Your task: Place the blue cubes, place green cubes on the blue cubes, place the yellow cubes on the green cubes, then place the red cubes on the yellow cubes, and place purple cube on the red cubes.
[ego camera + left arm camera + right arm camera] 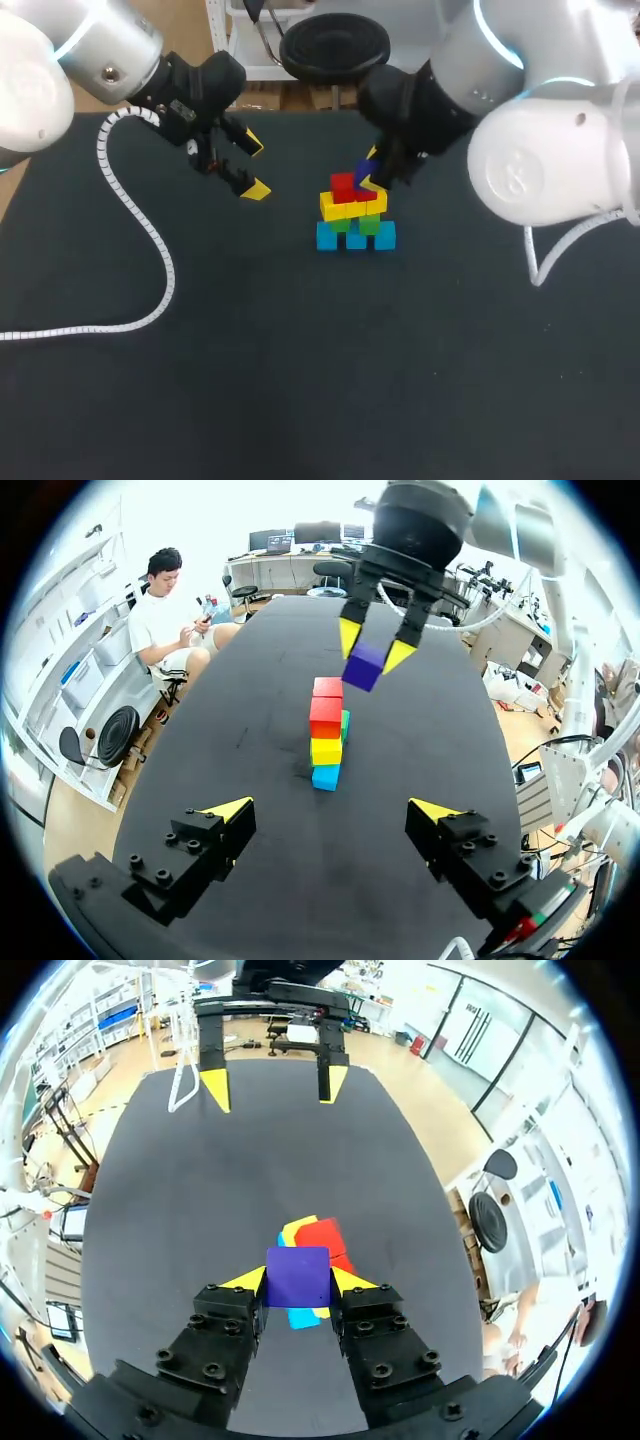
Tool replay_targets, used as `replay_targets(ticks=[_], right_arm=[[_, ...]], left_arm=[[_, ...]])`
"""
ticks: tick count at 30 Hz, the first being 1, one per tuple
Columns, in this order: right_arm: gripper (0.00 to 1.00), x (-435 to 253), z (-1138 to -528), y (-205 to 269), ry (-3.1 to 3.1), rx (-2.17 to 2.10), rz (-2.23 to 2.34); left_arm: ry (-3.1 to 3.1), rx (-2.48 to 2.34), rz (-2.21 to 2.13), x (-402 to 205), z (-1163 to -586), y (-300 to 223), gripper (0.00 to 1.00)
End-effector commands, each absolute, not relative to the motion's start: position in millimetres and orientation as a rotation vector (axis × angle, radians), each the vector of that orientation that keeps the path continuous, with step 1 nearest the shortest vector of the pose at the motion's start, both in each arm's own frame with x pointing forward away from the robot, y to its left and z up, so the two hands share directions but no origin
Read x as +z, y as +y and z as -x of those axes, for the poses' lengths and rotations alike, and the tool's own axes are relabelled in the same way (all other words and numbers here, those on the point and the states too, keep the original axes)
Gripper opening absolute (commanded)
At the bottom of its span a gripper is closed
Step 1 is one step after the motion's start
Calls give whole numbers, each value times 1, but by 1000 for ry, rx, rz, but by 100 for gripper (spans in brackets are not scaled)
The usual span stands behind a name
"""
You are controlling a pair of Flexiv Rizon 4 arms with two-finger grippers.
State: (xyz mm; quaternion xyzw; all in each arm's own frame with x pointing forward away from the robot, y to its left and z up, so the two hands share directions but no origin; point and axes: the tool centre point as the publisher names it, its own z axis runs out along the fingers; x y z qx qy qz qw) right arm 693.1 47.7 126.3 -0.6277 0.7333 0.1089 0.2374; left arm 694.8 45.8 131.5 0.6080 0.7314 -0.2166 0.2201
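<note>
From above, the bench (300, 380) has a flat, dull black top. A little tower of square blocks stands near the middle. It has blue cubes (327, 236) at the bottom, then green cubes (370, 226), then yellow cubes (350, 207), with red cubes (343, 187) on top. The right gripper (372, 172) pinches the purple cube (364, 170) by the top of the tower. The left gripper (253, 167) hangs off to the side with its fingers wide and nothing in them. A white curly cable (160, 270) hangs in a loop over the bench.

From the left wrist, the tower stands ahead of its own wide-apart fingers. The purple cube is in the air above the red cubes, not touching them.

From the right wrist, the smooth purple cube sits tight between the two yellow tips. The tower is under it. The left gripper is well ahead.
</note>
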Motion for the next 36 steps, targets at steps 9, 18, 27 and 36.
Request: replay_targets(ticks=[9, 18, 27, 36], right_arm=[[0, 128, -714, 57, 2039, 321, 1815], [0, 120, -713, 54, 2051, 297, 1856], [0, 114, -719, 57, 2020, 284, 1899], [0, 111, -723, 59, 2002, 271, 1927]], left_arm=[[2020, -603, -1686, 131, -697, 46, 100], [2020, -603, -1686, 131, -697, 46, 100], [2020, -603, -1686, 131, -697, 46, 100], [2020, -603, -1686, 131, -697, 46, 100]])
